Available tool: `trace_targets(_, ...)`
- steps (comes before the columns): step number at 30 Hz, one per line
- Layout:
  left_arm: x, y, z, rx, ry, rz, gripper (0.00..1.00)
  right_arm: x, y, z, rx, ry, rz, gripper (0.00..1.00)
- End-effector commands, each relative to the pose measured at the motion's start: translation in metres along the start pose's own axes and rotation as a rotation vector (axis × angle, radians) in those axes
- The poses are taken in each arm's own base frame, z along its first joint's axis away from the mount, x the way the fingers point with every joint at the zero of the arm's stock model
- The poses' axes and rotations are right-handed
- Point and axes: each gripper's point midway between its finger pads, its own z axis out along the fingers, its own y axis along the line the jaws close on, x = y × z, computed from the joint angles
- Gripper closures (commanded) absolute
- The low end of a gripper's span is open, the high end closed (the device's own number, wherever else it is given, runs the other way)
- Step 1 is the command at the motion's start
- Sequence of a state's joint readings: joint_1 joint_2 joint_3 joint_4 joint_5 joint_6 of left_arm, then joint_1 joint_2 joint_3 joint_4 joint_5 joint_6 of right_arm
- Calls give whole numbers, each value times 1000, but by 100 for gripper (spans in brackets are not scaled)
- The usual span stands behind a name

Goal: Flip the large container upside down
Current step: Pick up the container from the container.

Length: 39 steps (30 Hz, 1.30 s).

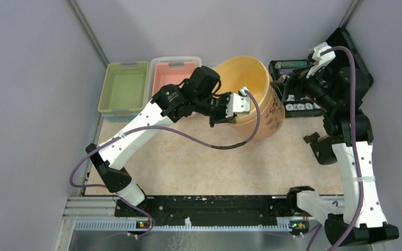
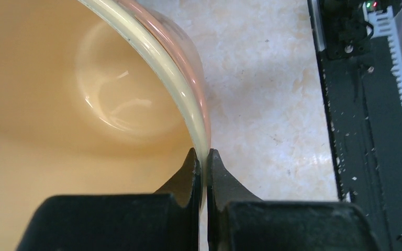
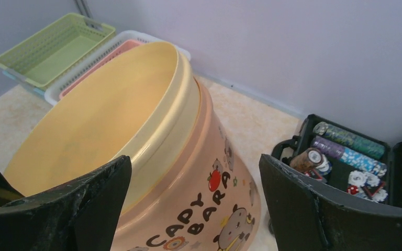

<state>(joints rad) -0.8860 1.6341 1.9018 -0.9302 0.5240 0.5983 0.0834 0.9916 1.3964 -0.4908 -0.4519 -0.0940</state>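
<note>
The large container (image 1: 264, 104) is a peach-orange bucket with a cream rim and "CAPYBARA" cartoon print. It is tilted with its mouth facing up and to the left, at the back middle of the table. My left gripper (image 1: 225, 111) is shut on its near rim; in the left wrist view the fingertips (image 2: 203, 157) pinch the cream rim (image 2: 157, 68), one finger inside and one outside. My right gripper (image 1: 288, 78) is open and empty, just right of the bucket. In the right wrist view its wide-spread fingers frame the printed wall (image 3: 209, 188).
A green basket (image 1: 124, 87) and a pink basket (image 1: 170, 73) stand at the back left. A black case of poker chips (image 1: 298, 97) lies open at the back right, close behind the right gripper. The black rail (image 1: 204, 206) runs along the near edge.
</note>
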Motion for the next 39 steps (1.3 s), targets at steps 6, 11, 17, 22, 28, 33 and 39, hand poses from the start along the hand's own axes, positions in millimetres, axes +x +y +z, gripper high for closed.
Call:
trace_targets(6, -53, -2, -49, -134, -56, 436, 100, -31, 28, -11, -118, -53, 59, 9)
trace_targets(11, -49, 10, -51, -200, 9, 491, 100, -42, 33, -24, -120, -109, 7, 9)
trace_targets(17, -53, 48, -49, -370, 56, 490, 100, -38, 38, -32, -141, -101, -62, 9)
trace_targets(22, -67, 65, -57, -455, 52, 500, 100, -30, 39, -35, -146, -85, -113, 8)
trace_targets(28, -69, 74, -55, -481, 68, 513, 100, -29, 43, -40, -156, -90, -133, 8)
trace_targets(33, -68, 71, -53, -461, 67, 512, 100, -25, 46, -43, -172, -82, -141, 7)
trace_targets(39, -69, 58, -61, -417, 55, 515, 100, -22, 45, -42, -167, -75, -150, 6)
